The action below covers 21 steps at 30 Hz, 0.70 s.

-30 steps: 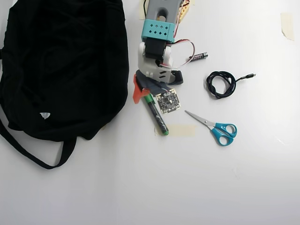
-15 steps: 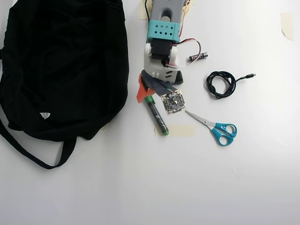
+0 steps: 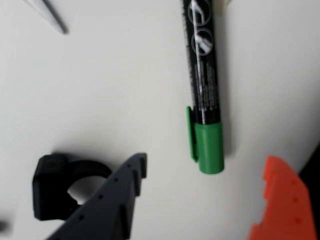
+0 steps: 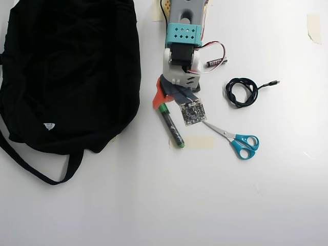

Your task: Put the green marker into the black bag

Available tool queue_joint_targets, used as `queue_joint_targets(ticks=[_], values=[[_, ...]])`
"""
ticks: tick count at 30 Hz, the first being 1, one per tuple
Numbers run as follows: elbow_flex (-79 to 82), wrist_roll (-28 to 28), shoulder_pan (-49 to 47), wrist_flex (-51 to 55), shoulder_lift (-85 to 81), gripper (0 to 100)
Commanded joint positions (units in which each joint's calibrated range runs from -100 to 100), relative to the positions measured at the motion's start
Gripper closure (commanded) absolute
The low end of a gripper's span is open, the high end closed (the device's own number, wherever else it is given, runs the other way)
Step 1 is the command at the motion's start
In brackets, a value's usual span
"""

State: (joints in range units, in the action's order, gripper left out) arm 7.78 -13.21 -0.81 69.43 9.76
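Observation:
The green marker [image 4: 171, 126] lies on the white table just right of the black bag [image 4: 66, 72], its green cap toward the arm. My gripper [image 4: 166, 101] hovers over the cap end. In the wrist view the marker [image 3: 204, 75] runs down from the top edge and its green cap sits between the dark grey finger [image 3: 117, 195] and the orange finger [image 3: 280, 200]. My gripper [image 3: 207, 162] is open, both fingers standing apart from the cap and holding nothing. The bag [image 4: 66, 72] fills the upper left of the overhead view, its small white label facing up.
Blue-handled scissors [image 4: 237, 139] lie right of the marker, their tip [image 3: 50, 15] showing in the wrist view. A coiled black cable [image 4: 242, 92] and a small black battery [image 4: 217, 62] sit to the right of the arm. A tape strip [image 4: 197, 142] lies by the marker's end.
The arm has swung a little to the right and drawn back, carrying the open gripper over the cap. The marker and the bag have not moved.

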Motion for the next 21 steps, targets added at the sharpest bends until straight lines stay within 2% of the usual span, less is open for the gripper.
queue_joint_targets(ticks=[1, 21], values=[[-2.21, -0.16, -0.39, -0.26, -0.21, 70], [-8.50, -1.47, 0.06, 0.42, 7.26, 70]])
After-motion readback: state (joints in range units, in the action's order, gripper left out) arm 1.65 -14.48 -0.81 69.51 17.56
